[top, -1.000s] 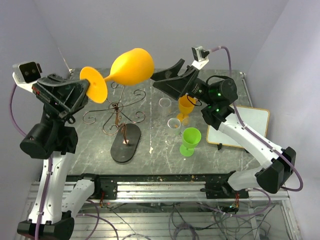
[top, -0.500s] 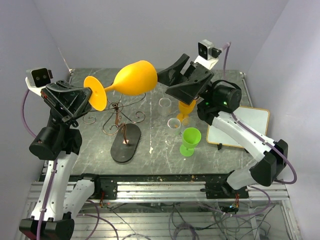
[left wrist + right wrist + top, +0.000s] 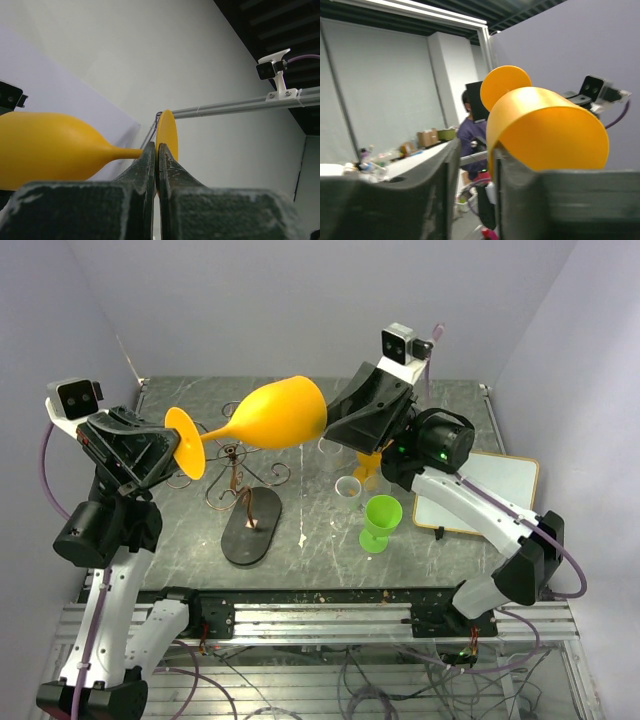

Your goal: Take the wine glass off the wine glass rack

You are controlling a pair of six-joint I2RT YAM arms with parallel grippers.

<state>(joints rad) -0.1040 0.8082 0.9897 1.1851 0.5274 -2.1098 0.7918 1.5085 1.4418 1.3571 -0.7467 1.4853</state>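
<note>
Above the wine glass rack [image 3: 234, 468], clear of its wire arms, the orange wine glass [image 3: 282, 412] lies sideways between the two arms. From the top we see the right claw [image 3: 335, 426] meeting the bowl's mouth. The left wrist view shows the left claw [image 3: 156, 148] pinched shut on the foot disc. In the right wrist view the rim's edge sits in that claw's narrow gap, but we cannot tell whether it presses. A second ago bowl and right claw stood apart; the glass has since shifted mainly toward the front.
</note>
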